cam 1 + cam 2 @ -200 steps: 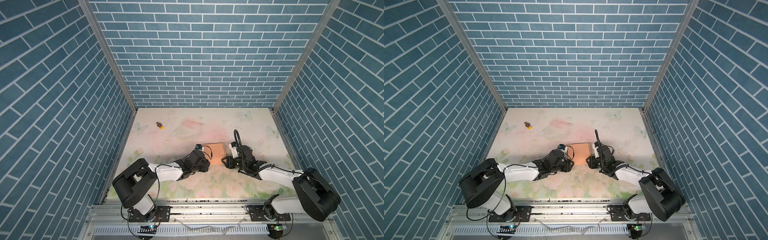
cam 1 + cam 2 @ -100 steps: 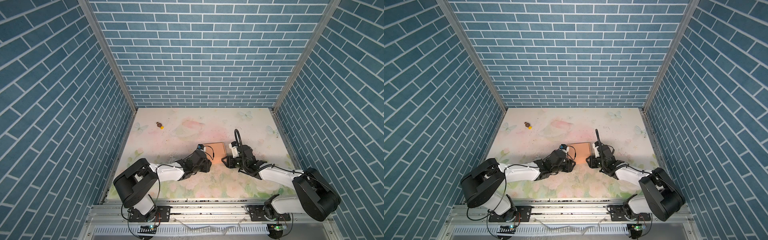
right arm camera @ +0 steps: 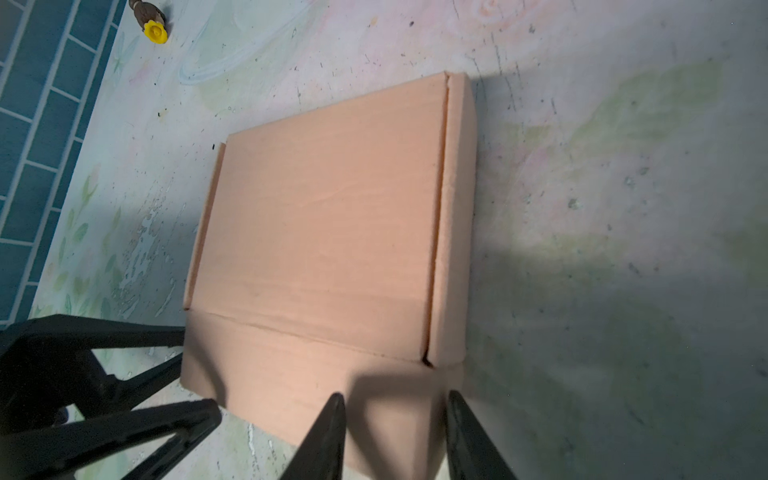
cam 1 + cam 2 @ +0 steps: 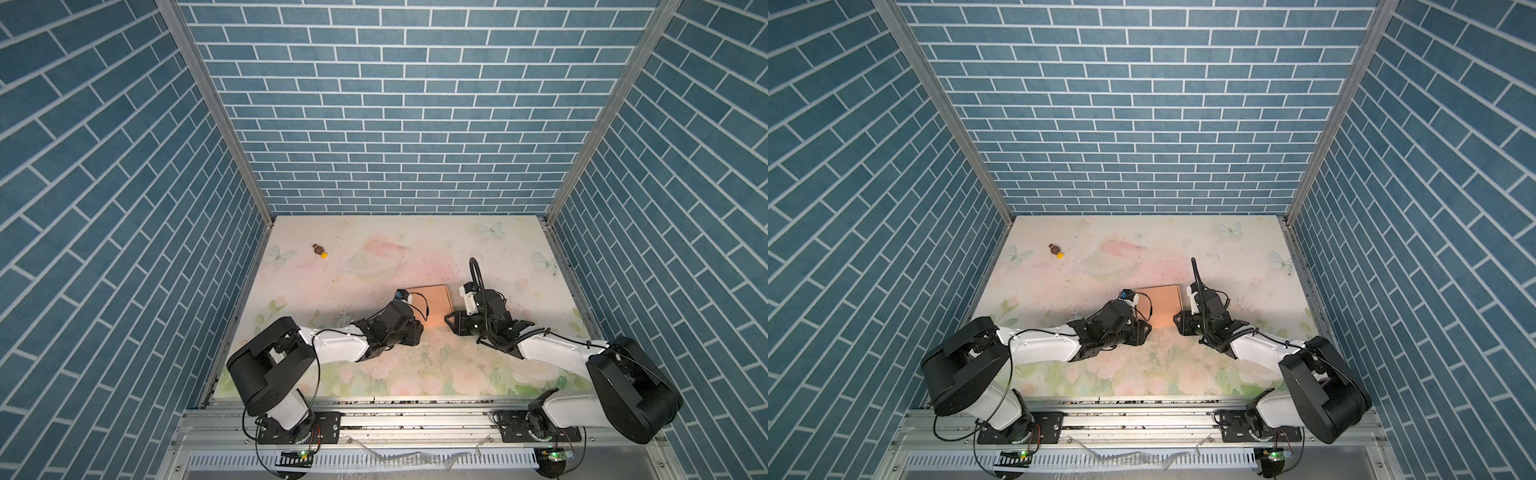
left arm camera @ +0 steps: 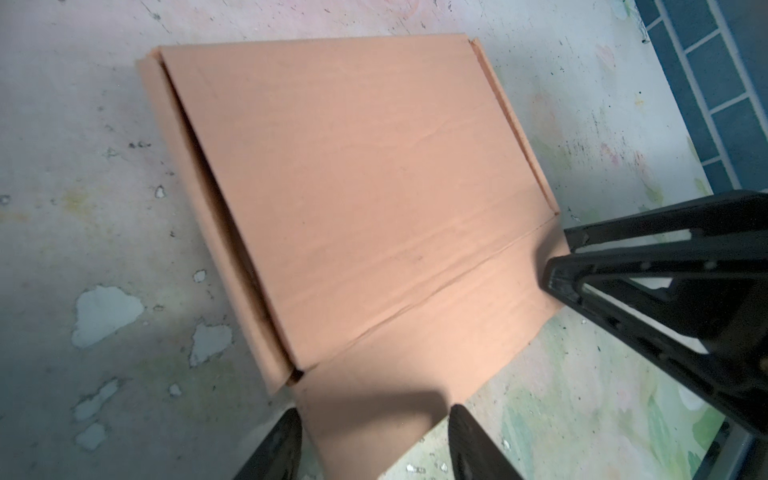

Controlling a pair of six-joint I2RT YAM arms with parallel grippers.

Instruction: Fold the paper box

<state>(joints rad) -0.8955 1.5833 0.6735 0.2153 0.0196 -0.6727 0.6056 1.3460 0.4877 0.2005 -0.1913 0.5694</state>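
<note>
at the near edge of the paper box (image 4: 436,301), left end effector (image 5: 374,411) and right end effector (image 3: 395,395) both gape, empty.

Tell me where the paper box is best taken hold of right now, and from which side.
Probably the loose front flap of the paper box, approached from the robot's near side. It is the only thin single sheet jutting past a crease; the rest lies closed and flat on the table. The left gripper and right gripper, both open, face that edge.
</note>
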